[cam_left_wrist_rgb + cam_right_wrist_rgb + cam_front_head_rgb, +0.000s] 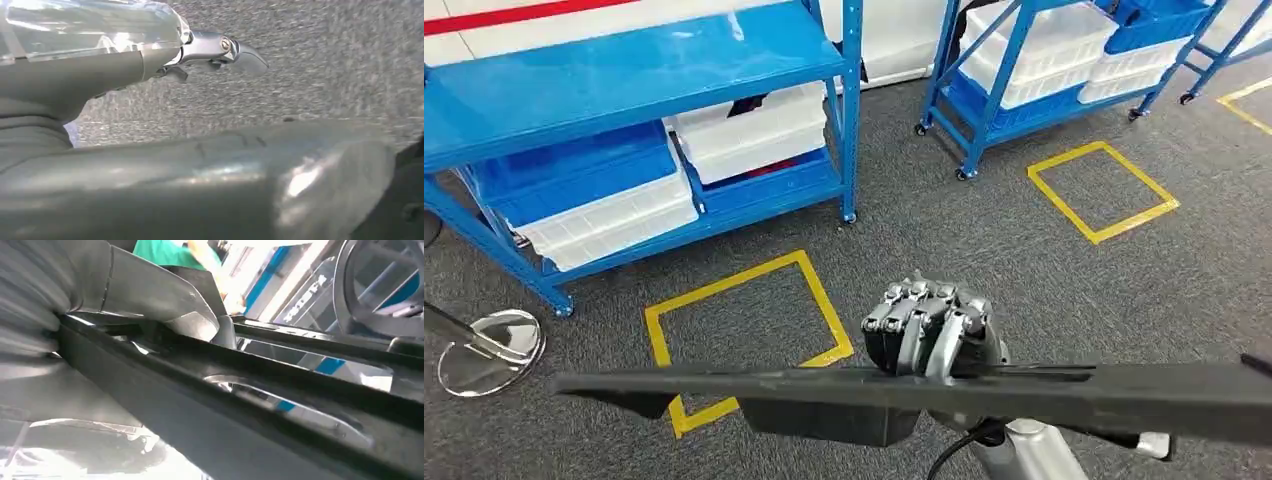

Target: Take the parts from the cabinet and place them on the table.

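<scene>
A long, flat black plastic part (824, 390) lies level across the bottom of the head view. My right hand (929, 335) grips it near the middle, fingers curled over its far edge, with the silver forearm rising from below. In the right wrist view the grey thumb (165, 295) presses on the same black part (250, 405), which runs slantwise through the picture. In the left wrist view my left hand (150, 175) is a blurred grey shape over the grey carpet. How its fingers lie is not clear there.
A blue shelf rack (624, 70) holding white and blue bins stands ahead on the left, a second rack (1024, 60) at the back right. Yellow tape squares (744, 330) (1104, 190) mark the grey carpet. A chrome stand base (489, 350) sits at the left. A person in green (165, 250) is nearby.
</scene>
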Controlling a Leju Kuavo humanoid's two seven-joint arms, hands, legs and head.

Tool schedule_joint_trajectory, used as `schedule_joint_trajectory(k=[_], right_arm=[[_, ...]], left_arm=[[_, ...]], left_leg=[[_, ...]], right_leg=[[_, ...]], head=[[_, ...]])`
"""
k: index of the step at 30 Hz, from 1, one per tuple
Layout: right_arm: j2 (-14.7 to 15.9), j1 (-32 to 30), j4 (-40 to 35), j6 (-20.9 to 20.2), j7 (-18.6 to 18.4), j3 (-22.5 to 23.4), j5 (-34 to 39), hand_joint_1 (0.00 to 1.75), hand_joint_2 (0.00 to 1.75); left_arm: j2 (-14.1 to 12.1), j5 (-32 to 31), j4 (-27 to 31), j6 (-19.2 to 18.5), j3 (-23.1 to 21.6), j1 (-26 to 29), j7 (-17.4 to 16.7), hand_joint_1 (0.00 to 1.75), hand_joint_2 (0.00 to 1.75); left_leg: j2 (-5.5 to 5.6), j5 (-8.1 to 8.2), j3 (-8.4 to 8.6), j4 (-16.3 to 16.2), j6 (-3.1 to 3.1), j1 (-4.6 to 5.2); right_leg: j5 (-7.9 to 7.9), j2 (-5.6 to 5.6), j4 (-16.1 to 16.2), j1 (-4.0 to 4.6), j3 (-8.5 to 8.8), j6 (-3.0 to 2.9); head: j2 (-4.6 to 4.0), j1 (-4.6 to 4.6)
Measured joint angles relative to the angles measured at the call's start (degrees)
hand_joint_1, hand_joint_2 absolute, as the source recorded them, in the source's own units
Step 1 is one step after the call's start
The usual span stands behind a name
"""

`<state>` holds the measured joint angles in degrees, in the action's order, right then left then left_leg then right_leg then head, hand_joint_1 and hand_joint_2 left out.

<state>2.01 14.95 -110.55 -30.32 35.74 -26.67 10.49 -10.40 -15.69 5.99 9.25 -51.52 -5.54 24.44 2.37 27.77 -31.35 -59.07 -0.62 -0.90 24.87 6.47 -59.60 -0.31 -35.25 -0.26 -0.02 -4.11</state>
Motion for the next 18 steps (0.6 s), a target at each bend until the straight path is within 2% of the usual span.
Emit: schedule_joint_trajectory(k=[1,2,3,4,5,6,7,8,9,10,11,12,13,15,16,17,18], right_arm=[[0.00,0.01,0.00,0.07,0.00,0.02,0.02,1.75,1.75],[0.07,-0.09,0.00,0.11,0.00,0.20,0.02,1.75,1.75],[0.13,-0.07,-0.11,0.15,0.00,0.50,-0.04,1.75,1.75],[0.15,-0.15,-0.20,0.24,0.00,0.74,-0.26,1.75,1.75],[0.13,-0.72,-0.39,0.22,0.00,0.92,-0.89,1.75,1.75],[0.07,-1.72,-0.70,0.22,0.00,1.05,-1.51,1.75,1.75],[-0.02,-2.80,-0.94,0.31,0.00,1.18,-1.93,1.75,1.75],[-0.15,-3.73,-1.18,0.59,0.00,1.33,-2.27,1.75,1.75],[-0.33,-4.31,-1.44,1.01,0.00,1.57,-2.32,1.75,1.75],[-0.42,-4.63,-1.79,1.51,0.00,1.97,-2.21,1.75,1.75],[-0.46,-4.89,-2.23,1.93,0.00,2.43,-1.99,1.75,1.75],[-0.46,-5.14,-2.71,2.03,0.00,3.04,-1.40,1.75,1.75],[-0.52,-5.48,-3.21,1.02,0.00,4.34,-0.35,1.75,1.75],[-0.85,-6.41,-3.67,-3.44,0.00,8.05,1.03,1.75,1.75],[-1.14,-6.55,-3.72,-5.32,0.00,9.86,1.07,1.75,1.75],[-1.59,-6.70,-3.98,-6.60,0.00,11.34,1.09,1.75,1.75],[-1.97,-6.59,-4.18,-7.21,0.00,12.37,1.33,1.75,1.75]], left_arm=[[0.00,0.00,0.00,0.02,-0.02,-0.02,-0.07,0.00,0.00],[0.13,0.00,0.00,0.02,-0.07,-0.21,-0.11,0.00,0.00],[0.13,0.00,0.00,0.13,-0.13,-0.26,-0.24,0.00,0.00],[0.15,0.00,0.00,0.28,-0.15,-0.14,-0.31,0.00,0.00],[0.17,0.02,0.00,0.61,-0.17,0.14,-0.39,0.00,0.00],[0.22,0.09,0.00,0.72,-0.26,0.31,-0.35,0.00,0.00],[0.24,0.09,0.00,0.74,-0.39,0.38,-0.15,0.00,0.00],[0.24,0.00,0.00,0.66,-0.63,0.38,0.24,0.00,0.00],[0.24,0.00,0.00,0.57,-0.83,0.30,0.55,0.00,0.00],[0.22,0.00,0.00,0.39,-1.25,0.20,0.74,0.00,0.00],[0.07,0.00,0.00,0.20,-1.53,0.08,0.83,0.00,0.00],[-0.11,0.00,0.00,-0.20,-1.68,0.02,0.87,0.00,0.00],[-0.46,0.00,-0.02,-0.91,-1.99,-0.02,0.94,0.00,0.00],[-1.29,-0.09,0.00,-1.57,-2.87,-0.46,0.98,0.00,0.00],[-1.53,-0.04,0.00,-1.64,-3.10,-0.74,0.96,0.00,0.00],[-1.99,-0.02,-0.02,-1.71,-3.30,-1.02,0.96,0.00,0.00],[-2.14,-0.02,-0.02,-1.70,-3.52,-1.06,0.96,0.00,0.00]], left_leg=[[-0.31,-0.18,-0.01,0.13,0.26,-0.03],[-1.46,-0.60,0.01,0.65,0.82,-0.52],[-1.77,-0.71,0.03,0.85,1.07,-0.49],[-2.32,-0.74,-0.05,0.84,1.17,-0.43],[-3.06,-0.73,-0.10,0.82,1.19,-0.37],[-3.69,-0.69,-0.12,0.81,1.23,-0.36],[-4.30,-0.66,-0.13,0.79,1.22,-0.36],[-4.91,-0.60,-0.10,0.78,1.16,-0.36],[-5.48,-0.52,-0.03,0.78,1.09,-0.36],[-6.08,-0.42,0.13,0.79,0.94,-0.34],[-6.55,-0.29,0.36,0.82,0.73,-0.28],[-7.03,-0.18,0.47,0.84,0.46,-0.01],[-7.30,-0.13,0.41,0.80,0.01,0.13],[-8.70,-0.05,0.78,1.12,-0.52,0.17],[-9.37,-0.03,1.07,1.29,-0.86,0.32],[-8.28,0.63,0.93,0.89,-1.28,0.02],[-5.46,1.98,0.48,-0.83,-1.34,-0.06]], right_leg=[[-0.11,0.32,0.05,0.01,-0.08,0.20],[0.41,-0.36,-0.64,-0.16,-0.33,0.47],[2.18,-3.58,-2.72,0.13,-1.33,0.97],[4.30,-4.85,-6.17,-0.02,-2.94,1.24],[6.70,-5.69,-11.28,-0.18,-5.22,1.53],[7.91,-6.00,-14.78,-0.32,-6.76,1.71],[8.05,-6.15,-16.46,-0.44,-7.43,1.79],[6.89,-6.35,-15.42,-0.53,-6.81,1.77],[4.71,-6.64,-11.88,-0.53,-4.89,1.62],[2.24,-7.39,-6.62,-0.40,-2.09,1.31],[0.45,-9.43,-1.48,-0.13,0.73,0.80],[1.72,-11.76,0.06,0.63,1.45,0.33],[1.38,-10.91,0.27,0.84,1.22,-0.20],[1.36,-9.62,0.25,0.99,0.90,-0.54],[1.15,-8.97,0.60,0.96,0.92,-0.90],[0.75,-8.39,1.21,0.18,1.33,-1.37],[0.66,-7.73,1.34,0.22,1.36,-1.61]], head=[[0.00,0.00],[0.00,0.00],[0.00,0.04],[0.00,0.02],[0.00,0.02],[0.00,0.04],[0.00,0.04],[0.00,0.02],[0.00,0.02],[0.00,0.04],[0.00,0.02],[0.00,0.04],[0.00,0.02],[0.00,0.02],[0.00,0.02],[0.00,0.02],[0.00,0.04]])
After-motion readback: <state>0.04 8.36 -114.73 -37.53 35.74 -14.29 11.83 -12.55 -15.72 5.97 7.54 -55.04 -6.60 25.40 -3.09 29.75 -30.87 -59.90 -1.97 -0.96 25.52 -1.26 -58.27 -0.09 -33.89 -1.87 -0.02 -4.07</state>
